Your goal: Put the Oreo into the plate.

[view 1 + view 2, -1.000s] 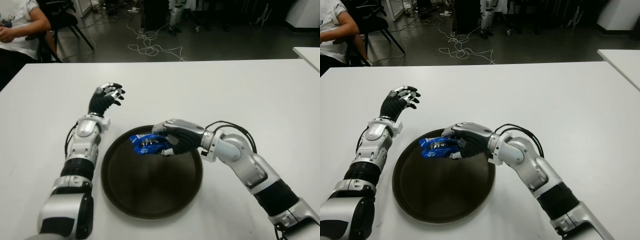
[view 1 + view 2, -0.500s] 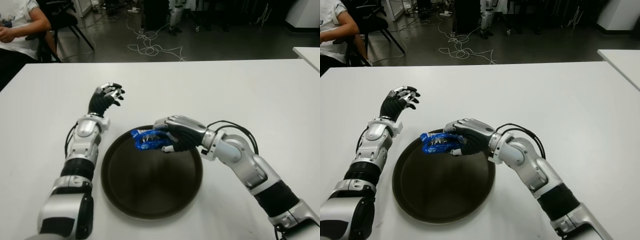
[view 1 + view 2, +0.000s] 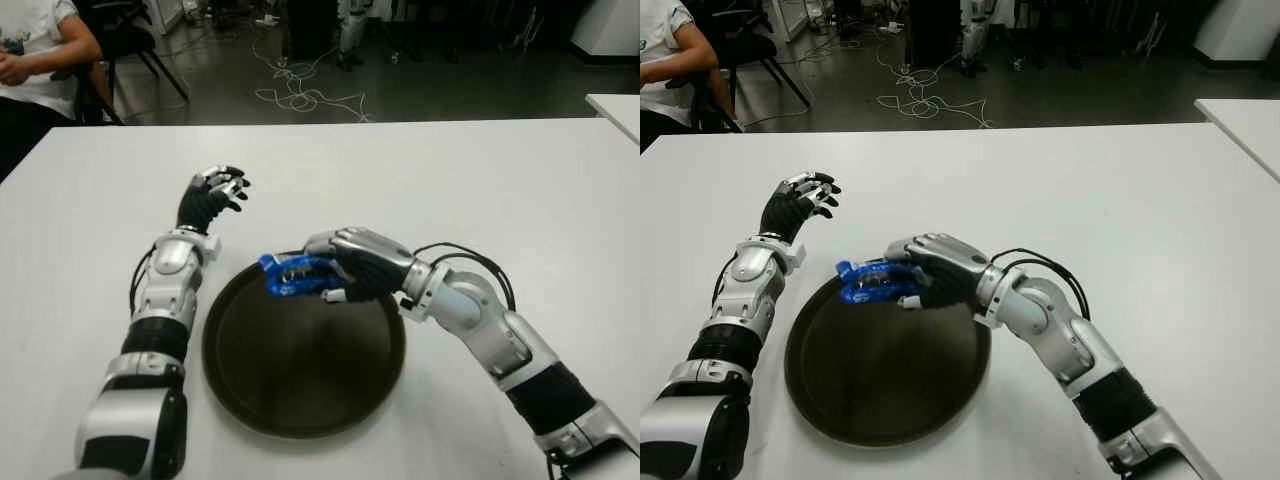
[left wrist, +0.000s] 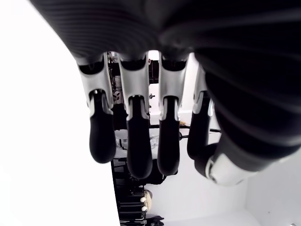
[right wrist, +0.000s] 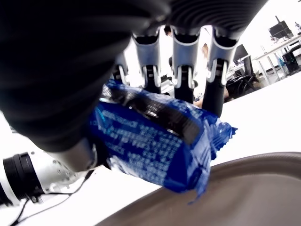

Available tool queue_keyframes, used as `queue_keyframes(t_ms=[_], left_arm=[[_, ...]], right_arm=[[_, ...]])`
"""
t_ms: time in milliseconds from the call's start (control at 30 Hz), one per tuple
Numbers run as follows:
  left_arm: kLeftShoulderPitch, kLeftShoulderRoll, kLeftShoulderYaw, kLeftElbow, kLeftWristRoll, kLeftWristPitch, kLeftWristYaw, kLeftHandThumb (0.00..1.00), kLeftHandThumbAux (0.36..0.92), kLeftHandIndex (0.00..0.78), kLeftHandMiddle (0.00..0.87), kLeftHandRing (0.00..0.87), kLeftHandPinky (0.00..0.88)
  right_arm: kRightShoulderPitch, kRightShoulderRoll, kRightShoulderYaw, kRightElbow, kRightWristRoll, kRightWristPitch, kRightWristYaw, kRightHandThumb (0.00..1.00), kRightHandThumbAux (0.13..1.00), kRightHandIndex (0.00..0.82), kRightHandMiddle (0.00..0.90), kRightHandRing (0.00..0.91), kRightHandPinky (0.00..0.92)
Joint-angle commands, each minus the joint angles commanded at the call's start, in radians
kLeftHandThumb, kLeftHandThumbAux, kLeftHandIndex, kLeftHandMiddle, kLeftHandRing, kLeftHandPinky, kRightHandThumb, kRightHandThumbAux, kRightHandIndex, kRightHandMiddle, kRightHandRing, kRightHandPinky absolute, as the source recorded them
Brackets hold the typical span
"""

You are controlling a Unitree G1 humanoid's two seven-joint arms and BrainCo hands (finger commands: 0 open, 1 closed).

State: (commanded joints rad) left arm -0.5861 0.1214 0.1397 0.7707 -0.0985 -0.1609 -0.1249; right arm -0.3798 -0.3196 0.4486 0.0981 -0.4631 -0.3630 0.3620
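The Oreo is a blue foil pack (image 3: 290,275), and my right hand (image 3: 345,272) is shut on it, fingers over the top and thumb underneath. The hand holds the pack just above the far rim of the dark round plate (image 3: 300,380), which lies on the white table in front of me. In the right wrist view the pack (image 5: 155,141) hangs clear of the plate's brown surface (image 5: 254,188). My left hand (image 3: 213,192) shows to the left of the plate and beyond it, fingers (image 4: 134,136) relaxed and holding nothing.
White table (image 3: 470,180) stretches wide on all sides of the plate. A seated person (image 3: 40,50) is beyond the table's far left corner. Cables (image 3: 300,95) lie on the floor behind. Another white table's corner (image 3: 618,108) shows at the far right.
My right hand has carried the Oreo pack slightly away from me and up, from over the plate's inside toward its far rim. The left hand has stayed still.
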Motion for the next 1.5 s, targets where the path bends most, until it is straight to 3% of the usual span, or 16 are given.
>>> queue_keyframes(t_ms=[233, 633, 1433, 1500], left_arm=[[0.005, -0.008, 0.003, -0.021, -0.004, 0.026, 0.013, 0.834, 0.673, 0.419, 0.468, 0.505, 0.548], [0.009, -0.011, 0.003, -0.04, -0.005, 0.048, 0.021, 0.833, 0.673, 0.418, 0.467, 0.502, 0.551], [0.013, -0.007, 0.001, -0.043, -0.012, 0.055, 0.009, 0.833, 0.674, 0.418, 0.464, 0.484, 0.52], [0.011, -0.006, 0.002, -0.038, -0.011, 0.054, 0.01, 0.822, 0.684, 0.374, 0.48, 0.473, 0.502]], right_arm=[[-0.01, -0.005, 0.003, 0.022, 0.004, -0.008, 0.031, 0.001, 0.559, 0.002, 0.002, 0.001, 0.001], [-0.026, -0.006, -0.004, 0.06, -0.016, -0.036, 0.011, 0.0, 0.526, 0.0, 0.0, 0.0, 0.0], [-0.036, 0.0, -0.046, 0.047, 0.009, -0.028, 0.001, 0.0, 0.586, 0.0, 0.0, 0.0, 0.0], [-0.038, -0.004, -0.054, 0.043, 0.013, -0.027, 0.002, 0.0, 0.584, 0.0, 0.0, 0.0, 0.0]])
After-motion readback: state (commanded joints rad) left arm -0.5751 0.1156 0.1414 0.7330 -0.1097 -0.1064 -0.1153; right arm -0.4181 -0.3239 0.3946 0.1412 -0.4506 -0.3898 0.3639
